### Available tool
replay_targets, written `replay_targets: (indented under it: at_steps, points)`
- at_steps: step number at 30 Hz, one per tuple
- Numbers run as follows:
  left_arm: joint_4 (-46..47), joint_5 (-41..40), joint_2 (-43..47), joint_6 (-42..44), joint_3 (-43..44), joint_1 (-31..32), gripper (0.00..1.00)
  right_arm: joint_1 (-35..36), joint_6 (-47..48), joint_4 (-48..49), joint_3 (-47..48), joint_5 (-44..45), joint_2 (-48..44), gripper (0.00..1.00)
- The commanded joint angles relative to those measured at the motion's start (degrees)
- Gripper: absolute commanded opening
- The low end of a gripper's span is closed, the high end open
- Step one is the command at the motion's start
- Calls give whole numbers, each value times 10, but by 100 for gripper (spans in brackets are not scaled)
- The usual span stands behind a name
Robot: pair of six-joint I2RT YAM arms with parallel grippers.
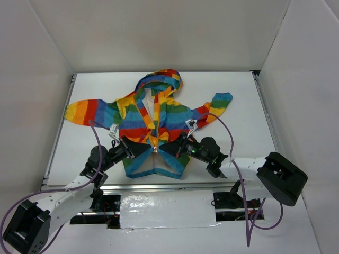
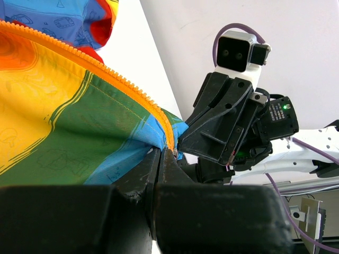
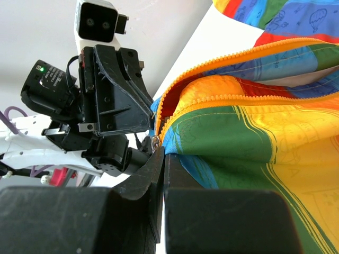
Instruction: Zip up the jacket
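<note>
left gripper [image 1: 149,150] and right gripper [image 1: 160,150] both clench the jacket [image 1: 170,114] at the foot of the zipper [image 2: 127,87], where either thin pinch may slip when pulled.

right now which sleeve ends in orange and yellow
The sleeve on the left arm's side: orange and yellow at its tip. The other sleeve ends in blue and green.
</note>
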State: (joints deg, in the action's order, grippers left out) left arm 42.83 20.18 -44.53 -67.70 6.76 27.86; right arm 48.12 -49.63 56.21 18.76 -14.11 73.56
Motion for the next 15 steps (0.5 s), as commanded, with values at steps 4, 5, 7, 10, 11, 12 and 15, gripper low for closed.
replay_targets:
  at_steps: [4, 5, 7, 10, 11, 12, 15]
  points:
    - [32, 7, 5, 4, 15, 3, 0, 5, 13, 24, 26, 11, -3, 0]
    - [32, 8, 5, 4, 15, 3, 0, 5, 14, 23, 26, 11, -4, 0]
    - [33, 8, 3, 4, 14, 3, 0, 6, 14, 20, 29, 11, -8, 0]
    - [37, 11, 1, 5, 15, 3, 0, 5, 16, 15, 30, 14, -9, 0]
    - [37, 12, -1, 5, 15, 3, 0, 5, 16, 14, 31, 16, -9, 0]
    - [38, 13, -2, 4, 14, 3, 0, 5, 16, 13, 32, 16, -8, 0]
    - [40, 13, -4, 6, 14, 3, 0, 5, 16, 13, 35, 15, -3, 0]
